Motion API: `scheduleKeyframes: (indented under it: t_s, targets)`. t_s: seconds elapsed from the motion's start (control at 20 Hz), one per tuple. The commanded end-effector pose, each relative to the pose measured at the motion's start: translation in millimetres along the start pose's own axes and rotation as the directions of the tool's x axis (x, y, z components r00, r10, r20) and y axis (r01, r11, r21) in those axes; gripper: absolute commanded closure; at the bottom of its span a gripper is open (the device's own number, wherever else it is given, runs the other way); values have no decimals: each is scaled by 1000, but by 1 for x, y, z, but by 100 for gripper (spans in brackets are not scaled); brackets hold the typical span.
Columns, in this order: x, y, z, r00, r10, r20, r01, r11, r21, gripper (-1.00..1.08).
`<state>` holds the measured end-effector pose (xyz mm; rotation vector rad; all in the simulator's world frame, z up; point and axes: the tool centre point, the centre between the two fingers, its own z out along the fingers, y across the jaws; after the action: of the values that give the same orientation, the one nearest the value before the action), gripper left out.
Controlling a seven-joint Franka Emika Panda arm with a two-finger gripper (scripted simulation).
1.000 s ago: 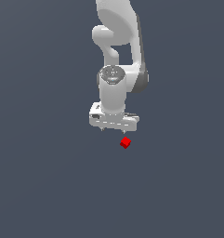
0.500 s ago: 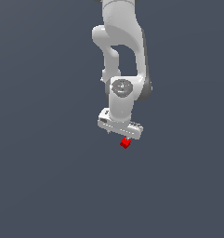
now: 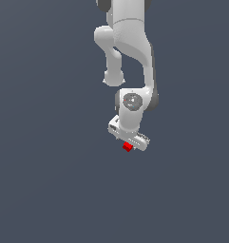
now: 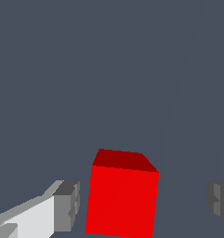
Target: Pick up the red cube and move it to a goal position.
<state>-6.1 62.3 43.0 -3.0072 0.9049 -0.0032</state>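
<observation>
The exterior view shows the whole white arm (image 3: 130, 52) reaching down from the top of the picture, its wrist tilted so that the gripper (image 3: 130, 144) points down and slightly toward the exterior view's right. The red cube (image 3: 128, 146) sits right at the underside of the gripper, partly tucked against the white body of the hand, but most of it stands out. From this camera the fingers are too small and too hidden to make out, and it is not possible to tell from it alone whether the cube is touched.

The wrist view fills that gap. Here the red cube (image 4: 122, 197) is large and close, showing a bright front face and a darker top face, and it lies between the two grey fingertips (image 4: 67, 206). The gripper (image 4: 143, 204) has its jaws spread: there is a narrow strip of floor between the cube and the nearer fingertip, and a much wider strip between the cube and the other fingertip, so neither pad presses on it. The cube stands off centre, closer to the fingertip on the white finger.

The floor (image 3: 49, 180) is a flat, plain, dark grey-blue surface that fills both pictures without any edge, wall or marking.
</observation>
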Motion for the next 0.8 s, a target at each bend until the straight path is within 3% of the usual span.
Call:
scheduleKeyframes:
  t_s: [0.0,0.5,0.55,0.75]
  targets:
    - [-1,-5,8,999,39,0,-39,999,-1,-92]
    - [-4,-13,23,995,103,1,-103,995,-2,-92]
    - [-4,-13,23,995,103,1,-103,995,-2,108]
    - [-4,-13,23,995,103,1,-103,995,-2,108]
